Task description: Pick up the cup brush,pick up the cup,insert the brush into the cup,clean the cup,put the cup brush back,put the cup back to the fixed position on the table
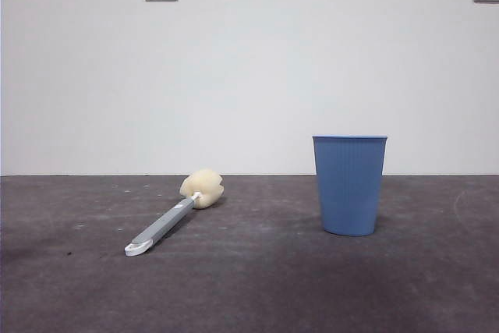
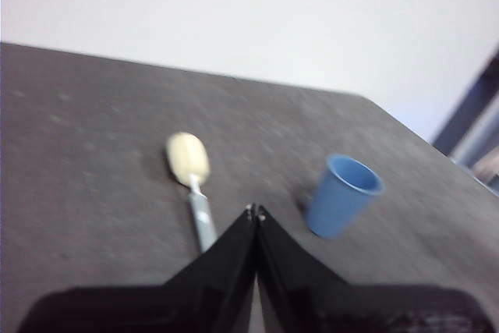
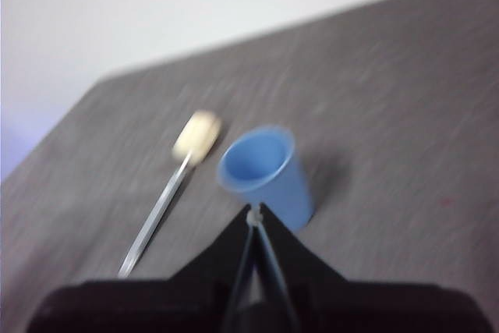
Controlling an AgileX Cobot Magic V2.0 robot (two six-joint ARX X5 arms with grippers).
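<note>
Front view shows our cup brush (image 1: 173,216) lying flat left of the upright cup (image 1: 349,184), both our pincers pressed narrow overhead, so a low handle could slip.

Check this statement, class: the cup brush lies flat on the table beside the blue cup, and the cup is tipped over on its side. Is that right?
Not quite. The cup is not on its side: the front view shows it standing upright, mouth up. The rest holds: the cup brush lies flat on the table beside it, apart from it.
</note>
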